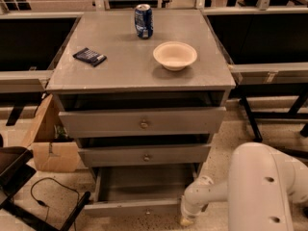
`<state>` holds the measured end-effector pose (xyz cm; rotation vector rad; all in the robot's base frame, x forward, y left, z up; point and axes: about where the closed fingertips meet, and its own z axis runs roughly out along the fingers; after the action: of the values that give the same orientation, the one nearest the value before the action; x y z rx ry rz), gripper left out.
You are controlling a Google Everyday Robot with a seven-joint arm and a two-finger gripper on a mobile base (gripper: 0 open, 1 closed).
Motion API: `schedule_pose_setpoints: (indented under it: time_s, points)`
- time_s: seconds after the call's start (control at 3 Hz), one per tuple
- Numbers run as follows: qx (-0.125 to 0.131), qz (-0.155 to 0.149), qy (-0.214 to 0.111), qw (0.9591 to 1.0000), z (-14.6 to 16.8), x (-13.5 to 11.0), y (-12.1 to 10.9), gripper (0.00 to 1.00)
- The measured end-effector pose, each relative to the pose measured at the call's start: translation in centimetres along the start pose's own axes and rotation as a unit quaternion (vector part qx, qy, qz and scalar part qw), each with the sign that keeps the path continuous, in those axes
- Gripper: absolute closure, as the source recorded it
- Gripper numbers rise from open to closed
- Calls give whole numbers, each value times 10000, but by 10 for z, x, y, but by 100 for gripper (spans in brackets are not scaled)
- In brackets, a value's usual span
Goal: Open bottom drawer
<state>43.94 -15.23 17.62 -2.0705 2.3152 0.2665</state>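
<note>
The bottom drawer (137, 208) of the grey cabinet is pulled well out, and its grey inside floor shows. Its low front panel sits near the bottom edge of the camera view, with a small knob faintly visible at its middle. My gripper (187, 219) is low at the drawer's right front corner, just beside the panel's right end, pointing down toward the floor. My white arm (260, 186) fills the lower right. The two taller drawers (143, 123) above each stand slightly out.
On the cabinet top (120, 71) stand a blue can (143, 21), a cream bowl (175, 56) and a dark packet (89, 57). A cardboard box (48, 143) and a black cable (53, 196) lie on the floor at left. Dark tables flank both sides.
</note>
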Motion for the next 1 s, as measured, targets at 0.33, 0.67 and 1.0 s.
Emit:
schedule_pose_setpoints:
  time_s: [0.33,0.67,1.0]
  points:
    - [-1,0,0,10000,-4,-1,-2,85]
    - [-1,0,0,10000,-6,-2,-4,100]
    - [-1,0,0,10000,-9,-3,-6,100]
